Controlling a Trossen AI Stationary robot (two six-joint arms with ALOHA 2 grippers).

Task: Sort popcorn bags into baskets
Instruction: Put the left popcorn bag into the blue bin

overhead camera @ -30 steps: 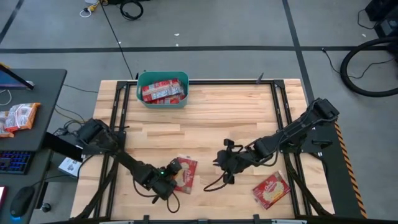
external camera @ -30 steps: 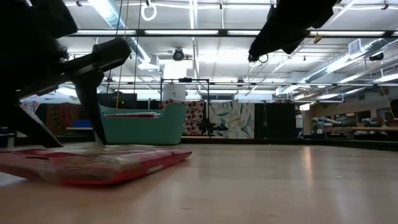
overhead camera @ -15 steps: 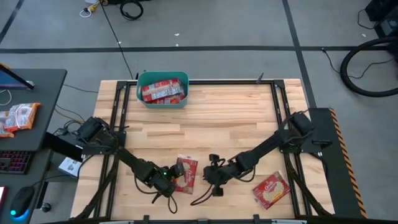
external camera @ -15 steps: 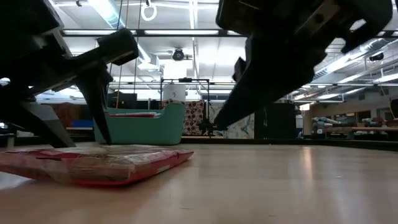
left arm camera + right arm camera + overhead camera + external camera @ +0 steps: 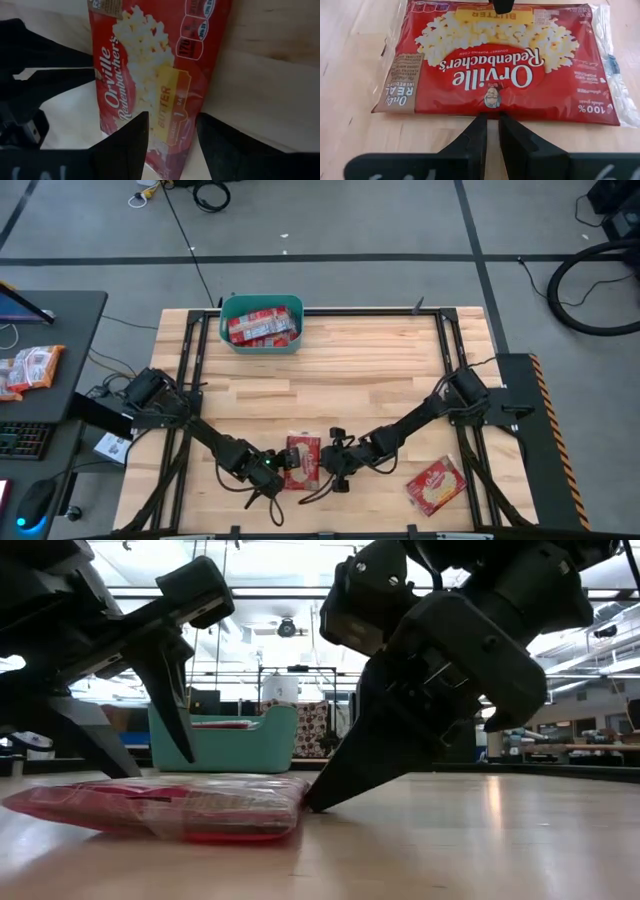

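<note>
Flat red popcorn bag (image 5: 302,460) w/ crinkly clear wrap lies on the pale wood-plank worktop (image 5: 350,370), near the front edge, btwn the two hands. Glossy film, cream popcorn pic + yellow butter band at centre.

Left hand (image 5: 272,470) sits at the bag's left edge; its dark wedge-shaped fingers (image 5: 125,145) stand apart, spread over the bag's end in the left wrist view, not gripping it.

Right hand (image 5: 331,465) is at the bag's right long edge; its two black tapered fingers (image 5: 477,131) are nearly together, a thin gap only, tips just at the bag's rim, holding nothing. Low view shows that hand angled down w/ tip on the worktop against the bag's side.

2nd red bag (image 5: 436,485) lies tilted near the front right corner, well apart.

Teal plastic basket (image 5: 262,342), rounded corners, rolled rim, sits at the back edge of the worktop, left of centre, w/ several red bags (image 5: 262,327) inside
</note>
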